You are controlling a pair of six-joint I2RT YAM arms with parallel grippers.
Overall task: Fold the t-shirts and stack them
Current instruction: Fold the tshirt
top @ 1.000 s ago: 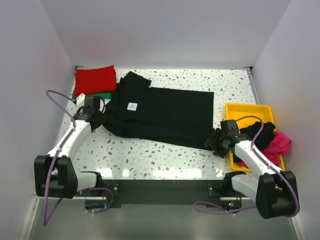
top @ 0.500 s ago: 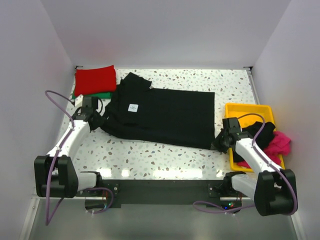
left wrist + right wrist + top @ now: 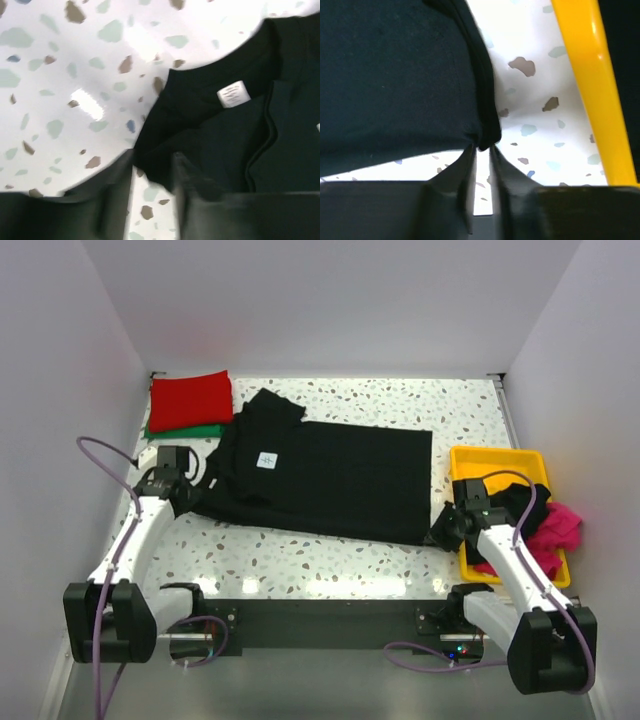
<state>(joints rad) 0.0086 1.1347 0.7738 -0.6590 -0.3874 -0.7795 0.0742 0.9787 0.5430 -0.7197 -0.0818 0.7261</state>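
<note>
Shows a black t-shirt laid flat just left of the yellow tray, hem end nearest the tray, collar and white neck label at the end farthest from it. Finds the right gripper in the gap between hem and tray, fingers drawn to a narrow slit with only the tip of the hem corner at their ends; impossible to tell whether pinched or merely touched. Finds the left gripper at the shoulder farthest from the tray, fingers parted around a loose edge of cloth. Likely to go wrong first on the tray side: so slight a purchase on the corner could slip on any lift, dropping the hem in a crumple, and a wide swing there could knock the tray wall. At the far end, could close on a bunched double layer or on nothing, skewing the fold on a shirt already lying aslant. Sets all this on a white speckled terrazzo-style table, glossy under glare, boxed in by plain white walls. Leaves a pink t-shirt and another black one heaped in the tray, and a folded red t-shirt atop a green one in the far corner well apart from the tray.
</note>
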